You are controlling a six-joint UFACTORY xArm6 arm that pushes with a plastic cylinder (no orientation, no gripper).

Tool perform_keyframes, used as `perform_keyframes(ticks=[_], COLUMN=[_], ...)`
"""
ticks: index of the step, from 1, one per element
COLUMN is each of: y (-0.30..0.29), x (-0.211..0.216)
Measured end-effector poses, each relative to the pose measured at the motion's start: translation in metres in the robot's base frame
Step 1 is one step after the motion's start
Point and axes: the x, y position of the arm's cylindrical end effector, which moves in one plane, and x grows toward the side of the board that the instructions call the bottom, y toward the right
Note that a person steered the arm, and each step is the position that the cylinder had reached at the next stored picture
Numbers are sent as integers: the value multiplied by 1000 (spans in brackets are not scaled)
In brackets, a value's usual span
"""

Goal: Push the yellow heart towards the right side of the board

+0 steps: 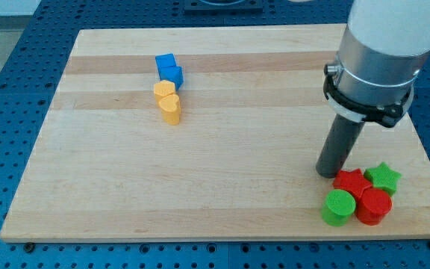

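Four blocks (360, 196) crowd my tip (325, 172); yellow heart (170, 109) far left.

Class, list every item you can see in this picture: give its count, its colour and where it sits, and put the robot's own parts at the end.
Board: 1, pale wood, fills the view.
Blue blocks: 2, upper left, touching each other.
Yellow heart: 1, just below the blue blocks.
Red star: 1, lower right cluster.
Green star: 1, right of the red star.
Green cylinder: 1, cluster's left.
Red cylinder: 1, cluster's bottom.
My tip: 1, dark rod, just left of the red star.
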Motion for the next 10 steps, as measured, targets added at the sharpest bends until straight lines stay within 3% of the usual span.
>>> perform_keyframes(ticks=[2, 4, 5, 6, 9, 10], y=[-67, -259, -328, -340, -193, -217], x=[-40, -46, -76, -122, -108, -123])
